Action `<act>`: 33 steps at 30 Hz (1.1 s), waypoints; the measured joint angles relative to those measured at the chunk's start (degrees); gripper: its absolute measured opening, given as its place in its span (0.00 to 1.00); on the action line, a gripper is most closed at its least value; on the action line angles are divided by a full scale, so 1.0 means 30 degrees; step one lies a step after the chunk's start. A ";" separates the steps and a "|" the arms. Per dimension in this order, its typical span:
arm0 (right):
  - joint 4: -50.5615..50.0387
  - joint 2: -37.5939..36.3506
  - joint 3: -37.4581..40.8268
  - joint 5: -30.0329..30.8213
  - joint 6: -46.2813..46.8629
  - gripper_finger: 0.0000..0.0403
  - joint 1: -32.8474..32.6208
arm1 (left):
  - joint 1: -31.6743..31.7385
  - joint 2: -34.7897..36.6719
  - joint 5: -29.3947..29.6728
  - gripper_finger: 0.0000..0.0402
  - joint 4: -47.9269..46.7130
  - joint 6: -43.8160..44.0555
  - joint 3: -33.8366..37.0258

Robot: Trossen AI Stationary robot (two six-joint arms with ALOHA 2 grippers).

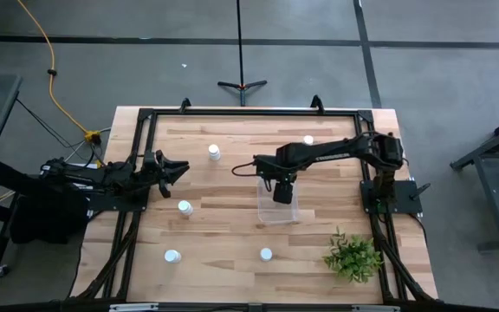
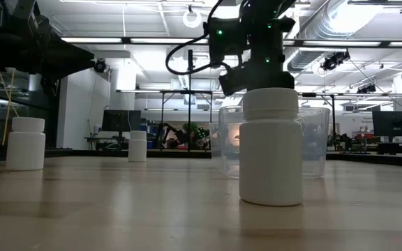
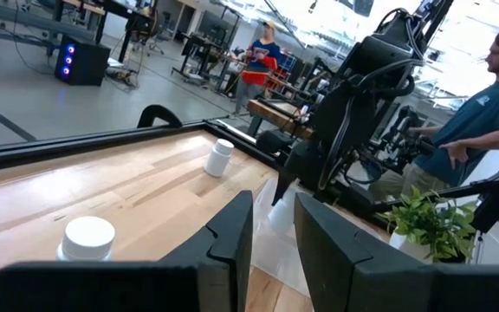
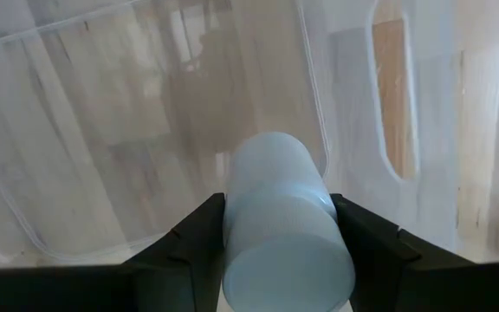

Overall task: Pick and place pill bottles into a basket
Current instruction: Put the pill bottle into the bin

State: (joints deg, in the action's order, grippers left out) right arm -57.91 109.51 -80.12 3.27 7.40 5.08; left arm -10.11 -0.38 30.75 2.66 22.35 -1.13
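My right gripper (image 1: pixel 282 192) hangs over the clear basket (image 1: pixel 279 211) at the table's middle, shut on a white pill bottle (image 4: pixel 280 225). In the low view it (image 2: pixel 257 73) stands above the basket (image 2: pixel 313 143). Loose bottles stand upright on their bases on the table: two near the far edge (image 1: pixel 214 152) (image 1: pixel 308 139), one left of the basket (image 1: pixel 184 207), two near the front (image 1: pixel 172 256) (image 1: pixel 266 254). My left gripper (image 1: pixel 177 169) is open and empty at the table's left side, above the wood. My right gripper pinches the bottle's round side wall (image 4: pixel 232 217) between its two fingers, one on each side. The fingers point down from above and lie along the bottle. The bottle is upright and lifted clear, over the inside of the basket (image 4: pixel 145 130).
A green leafy plant (image 1: pixel 353 256) stands at the front right corner. A black frame (image 1: pixel 232 113) runs around the table top. One bottle (image 2: pixel 271 150) stands close before the low camera. People show in the room beyond the table (image 3: pixel 483 113).
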 joint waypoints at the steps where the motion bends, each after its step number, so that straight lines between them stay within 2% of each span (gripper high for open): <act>1: -0.0028 0.0027 0.0015 0.0000 0.0000 0.42 0.0000 | 0.0000 0.0000 -0.0001 0.31 -0.0012 0.0002 0.0000; 10: 0.0035 0.0140 0.0015 -0.0008 -0.0131 0.43 0.0000 | 0.0002 -0.0002 -0.0003 0.31 -0.0003 0.0000 0.0000; 19: -0.0030 0.0140 0.0015 -0.0081 -0.0036 0.54 0.0000 | 0.0002 0.0000 0.0033 0.31 -0.0003 0.0004 0.0000; 27: -0.0058 0.0140 0.0015 -0.0081 0.0015 0.53 0.0000 | -0.0003 -0.0001 0.0041 0.31 -0.0003 0.0006 0.0000; 33: -0.1392 0.0140 -0.0381 -0.0112 0.0085 0.54 0.0051 | 0.0002 -0.0005 0.0048 0.31 -0.0003 0.0005 0.0000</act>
State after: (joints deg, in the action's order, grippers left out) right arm -62.08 109.93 -81.26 2.93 7.65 5.23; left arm -10.11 -0.40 30.89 2.66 22.36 -1.13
